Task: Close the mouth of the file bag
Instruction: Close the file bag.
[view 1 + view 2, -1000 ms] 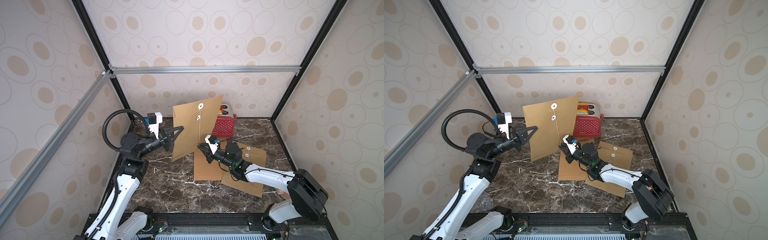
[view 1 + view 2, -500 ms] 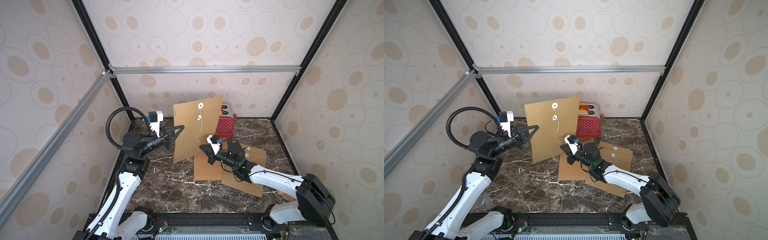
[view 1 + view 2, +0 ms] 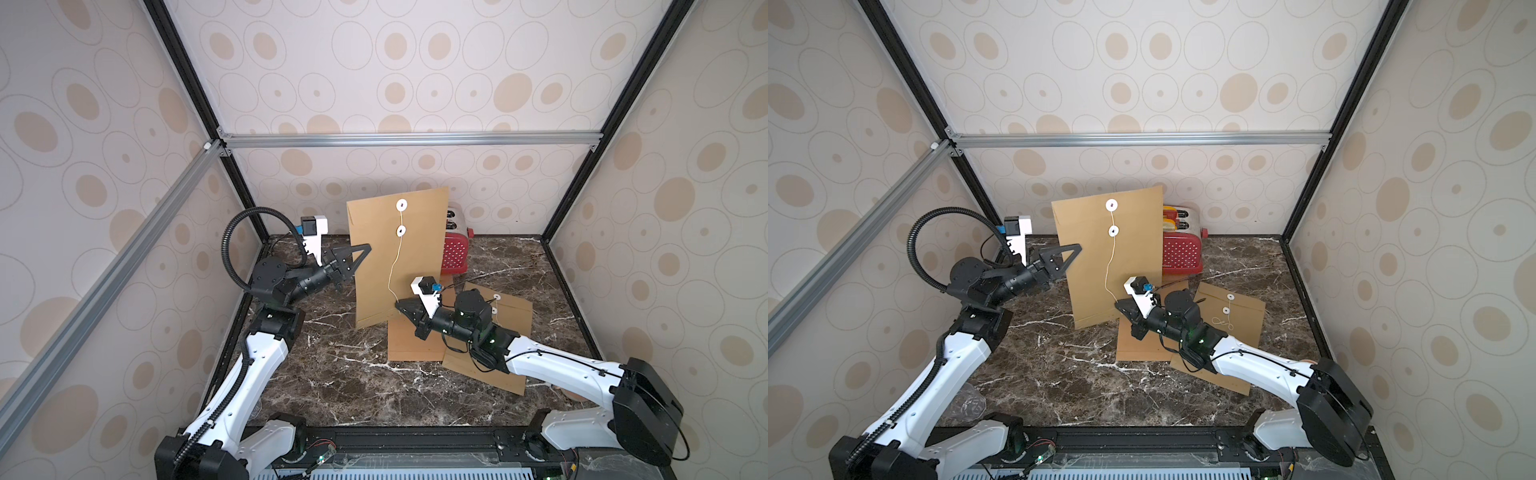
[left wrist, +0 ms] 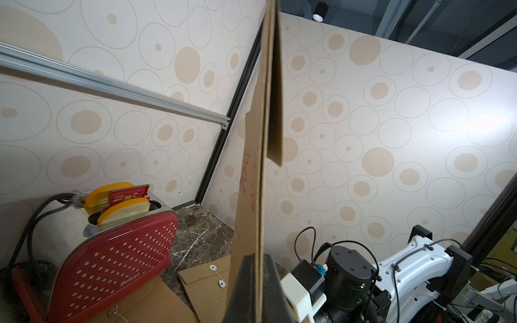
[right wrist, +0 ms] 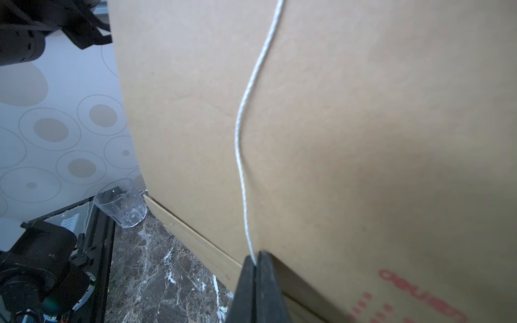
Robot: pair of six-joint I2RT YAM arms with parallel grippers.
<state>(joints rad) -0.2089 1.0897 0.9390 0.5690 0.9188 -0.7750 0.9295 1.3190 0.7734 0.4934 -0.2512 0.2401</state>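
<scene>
A brown paper file bag (image 3: pixel 415 266) (image 3: pixel 1133 266) stands upright over the marble table. My left gripper (image 3: pixel 368 248) (image 3: pixel 1077 248) is shut on its left edge, and the left wrist view shows the jaws of this gripper (image 4: pixel 258 257) clamped on the file bag (image 4: pixel 251 195) with its flap (image 4: pixel 275 112) hanging slightly off the body. A white string (image 3: pixel 394 266) (image 3: pixel 1108 266) runs from the upper disc (image 3: pixel 402 204) past the lower disc (image 3: pixel 401 231) down to my right gripper (image 3: pixel 398 305) (image 3: pixel 1118 304). That gripper (image 5: pixel 256 258) is shut on the string (image 5: pixel 242 156).
A red toaster (image 3: pixel 455 253) with bread stands behind the bag at the back wall. Two more brown envelopes (image 3: pixel 503 332) (image 3: pixel 415 347) lie flat under my right arm. A clear plastic cup (image 5: pixel 121 204) sits near the left arm's base.
My right gripper's jaws have closed on the string's lower end. The left arm has shifted the bag slightly to the right.
</scene>
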